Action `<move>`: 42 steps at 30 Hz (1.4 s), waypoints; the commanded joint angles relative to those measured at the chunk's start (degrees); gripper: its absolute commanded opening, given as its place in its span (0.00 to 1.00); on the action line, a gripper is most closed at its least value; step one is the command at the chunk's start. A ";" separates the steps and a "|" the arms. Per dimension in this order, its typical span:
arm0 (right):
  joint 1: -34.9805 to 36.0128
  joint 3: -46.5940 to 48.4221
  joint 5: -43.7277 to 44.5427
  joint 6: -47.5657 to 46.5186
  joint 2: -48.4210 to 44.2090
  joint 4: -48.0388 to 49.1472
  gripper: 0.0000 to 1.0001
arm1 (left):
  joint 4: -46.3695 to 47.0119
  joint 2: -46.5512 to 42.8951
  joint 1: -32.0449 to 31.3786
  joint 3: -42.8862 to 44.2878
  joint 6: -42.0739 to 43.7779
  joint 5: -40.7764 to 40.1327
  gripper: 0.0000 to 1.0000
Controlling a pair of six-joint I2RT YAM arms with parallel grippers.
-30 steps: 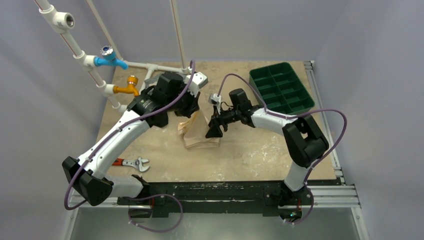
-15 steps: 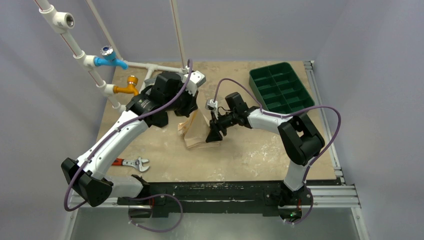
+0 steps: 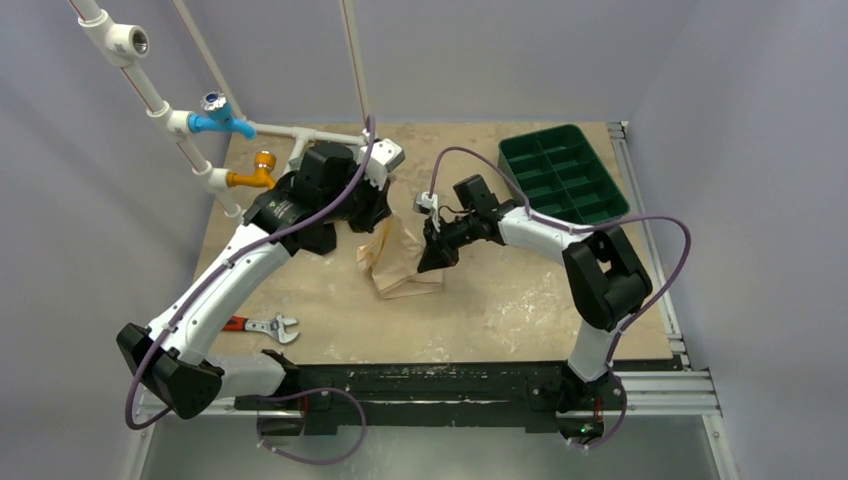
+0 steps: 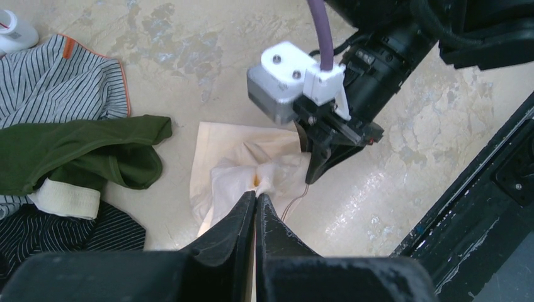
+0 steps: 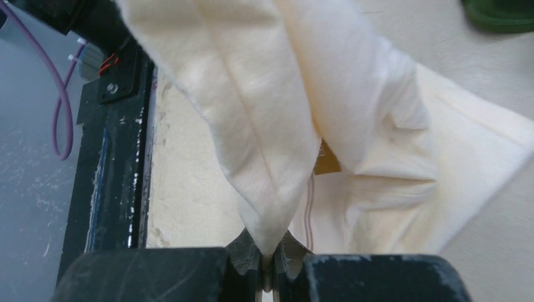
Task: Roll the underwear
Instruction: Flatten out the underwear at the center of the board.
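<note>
Underwear (image 3: 400, 265) sits mid-table in top view, pulled up between left gripper (image 3: 385, 218) and right gripper (image 3: 432, 262). Green tray (image 3: 563, 175) is well apart at far right. Left wrist view: left fingers (image 4: 236, 220) are pinched together on a bunched peak of the cloth, with green garment (image 4: 75, 151) and striped garment (image 4: 56, 75) beside it. Right wrist view: right fingers (image 5: 242, 248) are clamped on a hanging fold.

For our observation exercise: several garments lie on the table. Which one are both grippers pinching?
The pale beige underwear, pinched by the left gripper and right gripper; the olive-green garment and grey striped garment lie untouched beside it.
</note>
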 commanded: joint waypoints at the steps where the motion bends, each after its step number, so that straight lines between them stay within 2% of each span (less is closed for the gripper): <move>1: -4.14 5.34 1.33 -4.36 -5.38 -7.21 0.00 | 2.17 -2.95 0.80 -0.76 0.59 2.24 0.00; 4: -5.66 9.36 3.41 -8.62 -7.84 -15.10 0.00 | 1.67 -3.49 0.90 -0.93 3.71 4.58 0.00; 8: -5.80 18.15 10.74 -16.85 -10.09 -31.83 0.00 | 1.27 -4.40 1.26 -0.83 6.19 5.47 0.00; 12: -5.83 25.99 18.70 -20.11 -13.11 -41.79 0.00 | 0.97 -4.27 1.62 1.49 7.80 7.88 0.00; 16: -5.79 34.15 26.03 -22.79 -14.82 -52.21 0.00 | 0.43 -3.93 1.85 5.45 9.04 6.92 0.00; 19: -5.66 36.55 28.27 -25.19 -15.80 -57.71 0.00 | 0.25 -4.36 2.22 7.88 9.09 5.65 0.00; 24: -5.64 33.58 32.01 -27.56 -18.73 -59.73 0.00 | 0.44 -6.23 2.65 9.19 8.25 2.73 0.00; 32: -5.42 30.24 28.83 -28.89 -20.19 -59.41 0.00 | 2.26 -7.22 3.06 4.03 6.71 4.69 0.00; 36: -5.35 31.80 30.51 -26.09 -19.24 -56.13 0.00 | 3.17 -5.94 2.99 3.71 6.54 3.91 0.00; 39: -5.44 34.84 32.30 -23.38 -17.46 -52.98 0.00 | 3.71 -3.78 3.06 5.83 6.54 0.39 0.00; 42: -5.83 39.24 38.61 -22.00 -15.07 -50.56 0.00 | 4.54 -0.25 3.11 9.51 7.67 -4.56 0.00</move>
